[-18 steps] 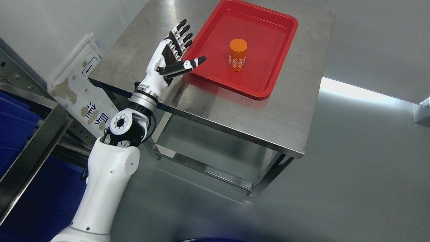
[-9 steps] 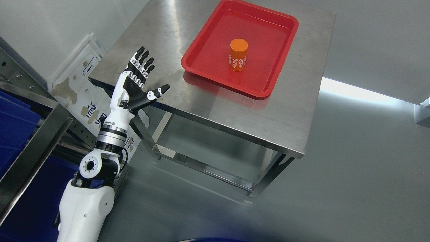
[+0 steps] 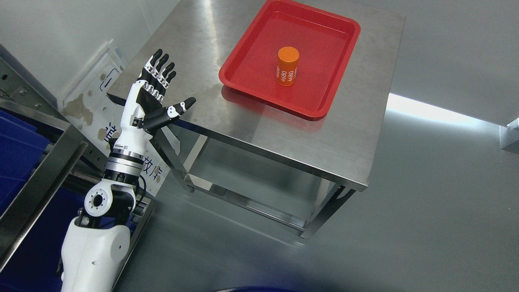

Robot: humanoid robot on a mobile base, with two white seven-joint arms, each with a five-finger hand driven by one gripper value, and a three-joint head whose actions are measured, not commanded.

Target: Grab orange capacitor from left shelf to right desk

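An orange capacitor [image 3: 288, 66], a cylinder with white print, stands upright in the middle of a red tray [image 3: 247, 79] on the steel desk [image 3: 284, 138]. My left hand [image 3: 160, 95] is open and empty, fingers spread, held over the desk's left corner, well left of the tray. The right arm is out of view.
A metal shelf frame [image 3: 40, 178] with blue bins [image 3: 18, 150] stands at the left edge. A white sign board [image 3: 93, 97] leans against the wall behind my arm. The desk has a lower steel shelf [image 3: 251, 178]. Grey floor lies to the right.
My left hand has drawn back to the lower left, from the tray's left rim to the desk's left corner. The capacitor has stayed in the tray.
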